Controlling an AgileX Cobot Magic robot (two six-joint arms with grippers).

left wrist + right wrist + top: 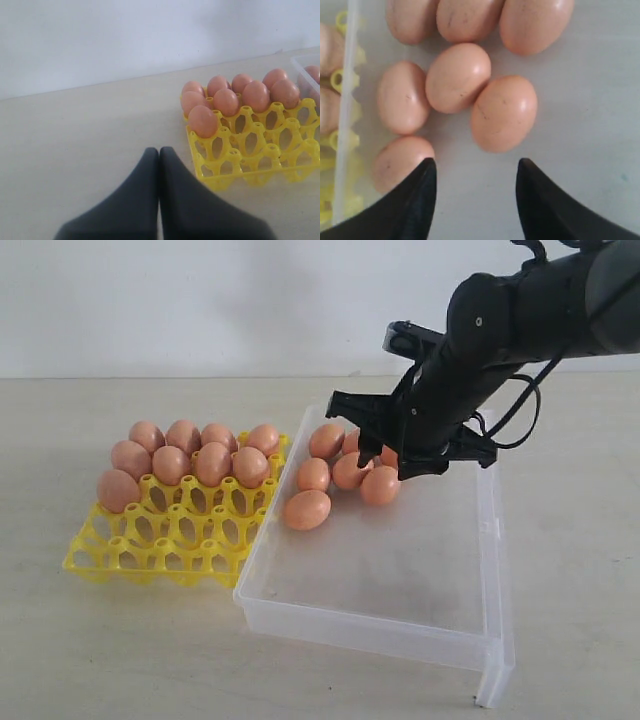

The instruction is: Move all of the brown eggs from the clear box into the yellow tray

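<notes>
The yellow tray (pixel 165 540) lies left of the clear box (pixel 360 625) and touches it. Several brown eggs (pixel 212 462) fill the tray's far cups; the near cups hold nothing. More brown eggs (pixel 307 509) cluster in the box's far left corner. My right gripper (pixel 392 462) hangs over that cluster, open, with nothing between its fingers. In the right wrist view, the right gripper (pixel 475 162) points at bare box floor just short of one egg (pixel 504 113). My left gripper (pixel 159 150) is shut and empty over the table beside the tray (pixel 250 160).
The box's near half (pixel 400 570) is bare plastic floor, with a flange (pixel 497 680) hanging at its front right corner. Everything rests on a pale table (pixel 100 660), and a white wall stands behind it. The box's wall (pixel 345 100) runs between its eggs and the tray.
</notes>
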